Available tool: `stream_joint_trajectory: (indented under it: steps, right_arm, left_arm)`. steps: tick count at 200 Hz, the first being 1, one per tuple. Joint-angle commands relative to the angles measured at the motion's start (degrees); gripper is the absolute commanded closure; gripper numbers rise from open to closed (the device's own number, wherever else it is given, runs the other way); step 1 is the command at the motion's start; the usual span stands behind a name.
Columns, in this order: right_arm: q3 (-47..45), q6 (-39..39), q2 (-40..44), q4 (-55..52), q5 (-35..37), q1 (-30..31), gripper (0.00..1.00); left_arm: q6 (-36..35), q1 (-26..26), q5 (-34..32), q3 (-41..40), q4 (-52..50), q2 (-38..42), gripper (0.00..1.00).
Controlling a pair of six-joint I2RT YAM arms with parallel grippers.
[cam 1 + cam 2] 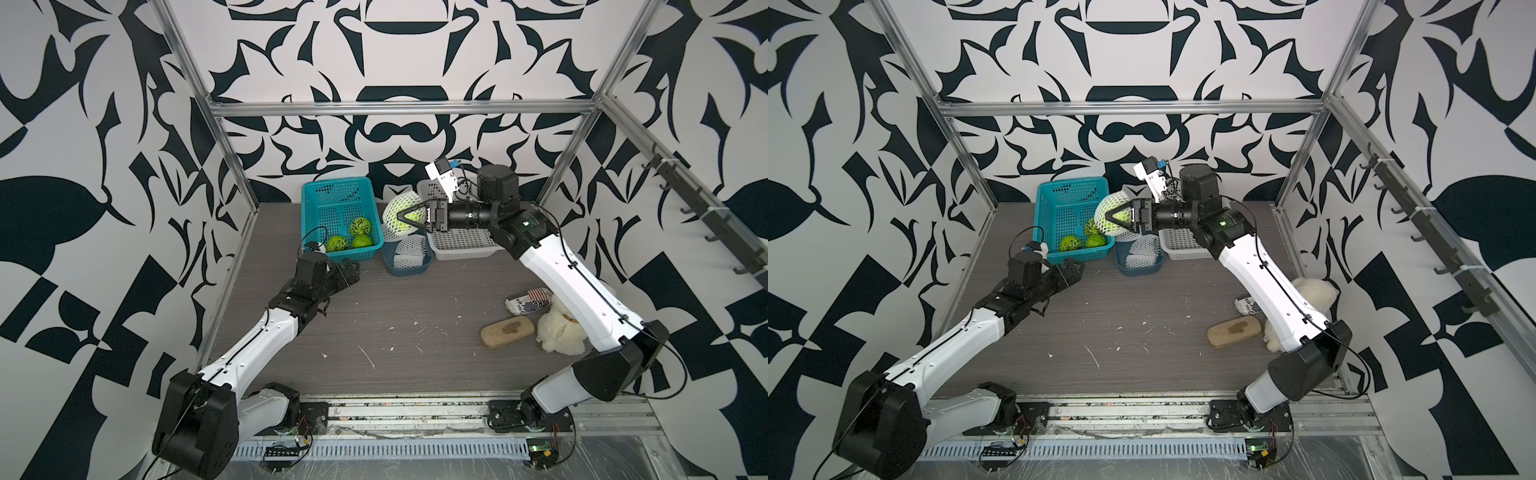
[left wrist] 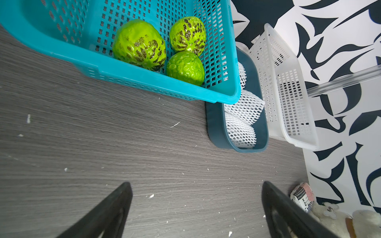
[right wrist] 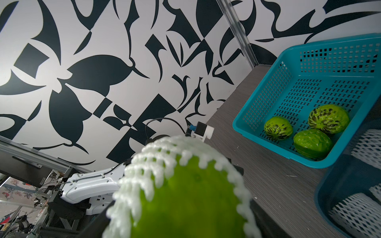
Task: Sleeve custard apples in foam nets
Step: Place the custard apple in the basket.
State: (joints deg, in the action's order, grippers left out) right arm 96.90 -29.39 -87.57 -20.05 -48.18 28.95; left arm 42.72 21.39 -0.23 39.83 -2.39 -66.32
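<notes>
1. one custard apple (image 3: 191, 204) sits inside a white foam net (image 1: 392, 208). the net wraps most of it. bare green skin shows at the net's open end, which faces the right wrist camera.
2. the right claw (image 1: 409, 216) is clamped on this custard apple through the net, a finger on each side, and holds it in the air. in both top views it hangs between the teal basket (image 1: 328, 195) and the white basket (image 1: 461, 245), over the far end of the blue tray (image 1: 405, 272).
3. three bare custard apples (image 2: 140, 44) lie bunched in the teal basket, in the corner nearest the blue tray, well below the held one.
4. spare nets (image 2: 241, 107) lie flat in the blue tray, which stands between the two baskets, just beside the teal one. in the left wrist view the teal basket's corner hides part of the tray.
5. the left claw (image 2: 195, 185) has its fingers wide apart and holds nothing. it is low over the table (image 1: 395, 332), just in front of the teal basket and apart from the held fruit, with only bare table between it and the basket wall.
6. in both top views the right arm crosses the white basket and hides part of it.
7. near the table's right edge lie a tan block (image 1: 507, 330), a crushed can (image 1: 525, 301) and a cream plush toy (image 1: 559, 332), the toy partly behind the right arm. small white crumbs dot the table.
</notes>
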Motion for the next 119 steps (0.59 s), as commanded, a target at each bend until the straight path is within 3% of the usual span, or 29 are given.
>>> stream_joint_trajectory:
  steps: [1, 59, 119]
  right_arm:
    - [0.3, 1.1, 1.1, 1.6, -0.2, -0.2, 0.30]
    - [2.8, 2.9, -1.6, 0.9, 2.4, -1.8, 0.30]
    - [12.5, 1.7, -16.5, 2.3, 5.3, -12.2, 0.30]
  left_arm:
    - [0.3, -0.2, 0.2, 0.0, 0.5, -0.1, 0.00]
    - [-0.1, -0.2, -0.1, 0.1, 0.9, -0.7, 0.00]
    - [-3.9, -0.3, -2.6, -1.0, 4.0, 0.1, 0.00]
